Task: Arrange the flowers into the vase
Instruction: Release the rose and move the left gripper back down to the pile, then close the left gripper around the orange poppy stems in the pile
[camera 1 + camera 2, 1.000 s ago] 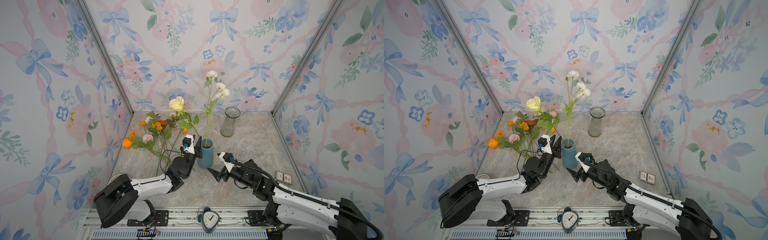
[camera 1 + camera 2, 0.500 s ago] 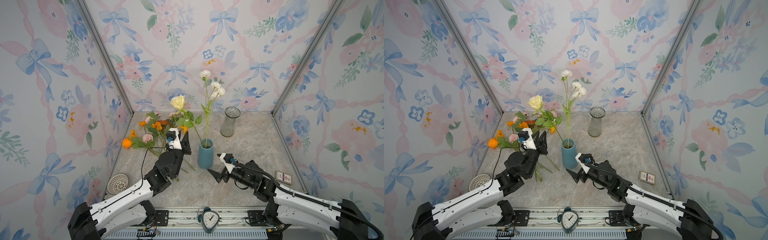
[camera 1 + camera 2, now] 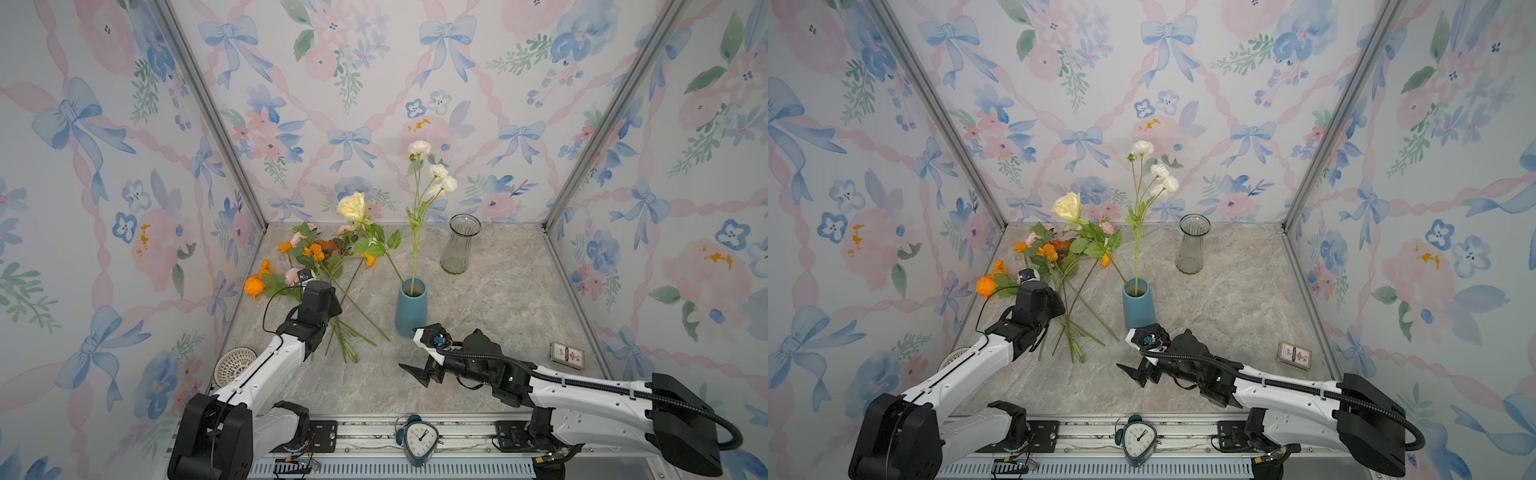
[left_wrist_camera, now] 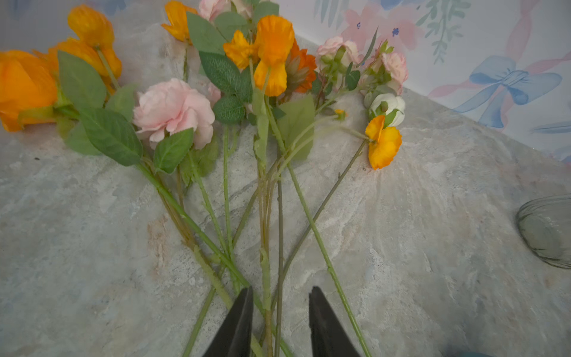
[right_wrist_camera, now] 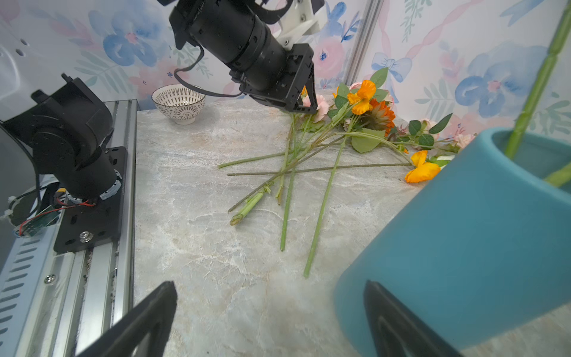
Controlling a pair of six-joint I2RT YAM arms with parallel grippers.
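1. Left fingers [image 4: 239,324]: spread, lowered over the crossing stems of the loose flowers [image 3: 320,253]. Several stems run through the gap between them, and none is pinched.
2. Right fingers [image 5: 154,309]: spread wide and holding nothing. They hover well above the surface [image 3: 498,299], just in front of the blue vase [image 3: 410,309].
3. Loose flowers: orange, pink and small white blooms lie in a fan at the back left of the surface. Their heads point toward the rear wall and their bare green stems overlap nearer the left arm.
4. Blue vase: upright near the middle of the surface. It holds a tall stem with white blooms [image 3: 432,172] and a cream rose [image 3: 352,205] that leans left over the pile.
5. Glass vase [image 3: 459,245]: upright and empty, behind and to the right of the blue vase and well apart from it.
6. Other items: a patterned bowl [image 5: 179,102] at the front left corner, a card box [image 3: 566,355] at the right edge, and a clock [image 3: 420,439] on the front rail.
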